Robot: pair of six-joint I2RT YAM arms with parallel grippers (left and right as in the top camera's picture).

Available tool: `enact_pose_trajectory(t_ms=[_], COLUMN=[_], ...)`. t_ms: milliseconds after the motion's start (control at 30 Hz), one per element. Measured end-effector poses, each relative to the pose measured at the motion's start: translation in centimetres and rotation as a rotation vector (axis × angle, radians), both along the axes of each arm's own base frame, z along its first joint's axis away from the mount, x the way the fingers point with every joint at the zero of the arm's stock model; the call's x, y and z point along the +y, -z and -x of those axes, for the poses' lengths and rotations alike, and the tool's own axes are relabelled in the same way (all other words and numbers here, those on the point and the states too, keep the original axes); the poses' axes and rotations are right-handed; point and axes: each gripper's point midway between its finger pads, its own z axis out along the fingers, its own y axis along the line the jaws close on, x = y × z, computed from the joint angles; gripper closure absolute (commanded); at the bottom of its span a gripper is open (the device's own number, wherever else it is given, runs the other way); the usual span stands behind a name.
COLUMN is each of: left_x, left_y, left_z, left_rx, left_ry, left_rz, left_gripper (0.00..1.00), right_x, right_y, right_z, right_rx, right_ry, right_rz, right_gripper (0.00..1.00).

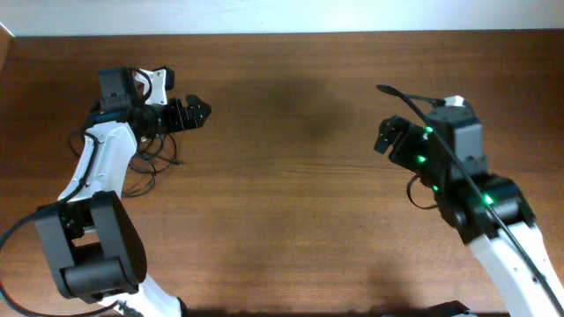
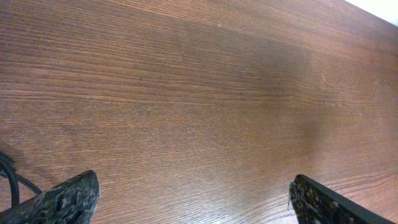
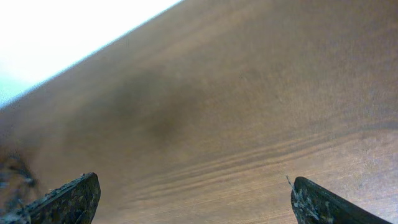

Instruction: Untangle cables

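Cables [image 1: 148,157]: thin black cords in a loose heap of overlapping loops by the table's [image 1: 291,220] left edge, abt mid-depth. Part of the heap lies under the left arm's white forearm [image 1: 92,154], so the crossings are half hidden. One loose end [image 1: 181,164] pokes out toward the table centre; plug too small to tell. The left wrist cam catches only a sliver of cord [image 2: 9,175] at its bottom-left corner.

Left gripper [image 1: 201,112] hovers just past the heap, toward the far edge & centre. Its jaws are spread wide w/ nothing btwn them, and bare wood lies under it. Right gripper [image 1: 384,137] is well apart over the right half, likewise spread wide & empty.

My read: nothing is separated yet, so the step in hand is the first reach + pick. To do it well:
- Pull the left gripper back over the heap, tilt down, get the loops centred btwn the fingers before closing.
- Pinch one strand only, pref. the free end, not a crossing, else the knot likely tightens.
- Bring the right gripper across to pin or lift a 2nd strand, then draw apart slowly along the table.
- Steer clear of the arm's own thicker cable [image 1: 407,95].
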Motion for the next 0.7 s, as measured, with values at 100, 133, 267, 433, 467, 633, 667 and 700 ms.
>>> enact_pose_trajectory(t_ms=[100, 133, 267, 433, 467, 633, 667, 700], left_x=[0.0, 0.0, 0.0, 0.0, 0.0, 0.0, 0.0, 0.0], left_y=[0.0, 0.0, 0.0, 0.0, 0.0, 0.0, 0.0, 0.0], left_z=[0.0, 0.0, 0.0, 0.0, 0.0, 0.0, 0.0, 0.0], left_rx=[0.0, 0.0, 0.0, 0.0, 0.0, 0.0, 0.0, 0.001], left_ry=[0.0, 0.0, 0.0, 0.0, 0.0, 0.0, 0.0, 0.0], left_rz=[0.0, 0.0, 0.0, 0.0, 0.0, 0.0, 0.0, 0.0], left_gripper=[0.01, 0.01, 0.01, 0.01, 0.01, 0.01, 0.01, 0.01], right_x=[-0.6, -1.0, -1.8, -1.9, -1.9, -1.9, -2.0, -2.0], right_y=[-4.8, -6.7, -10.8, -10.6, -10.2, -6.8, -6.0, -5.2], right_z=[2.3, 3.5, 6.7, 7.2, 7.2, 7.1, 7.3, 7.6], right_rx=[-0.149, -0.213, -0.36, -0.352, -0.336, -0.196, -0.166, -0.152], right_ry=[0.0, 0.001, 0.001, 0.002, 0.002, 0.002, 0.001, 0.002], right_rz=[-0.04, -0.058, -0.099, -0.097, -0.093, -0.055, -0.047, -0.043], right_gripper=[0.02, 0.02, 0.02, 0.02, 0.02, 0.02, 0.02, 0.02])
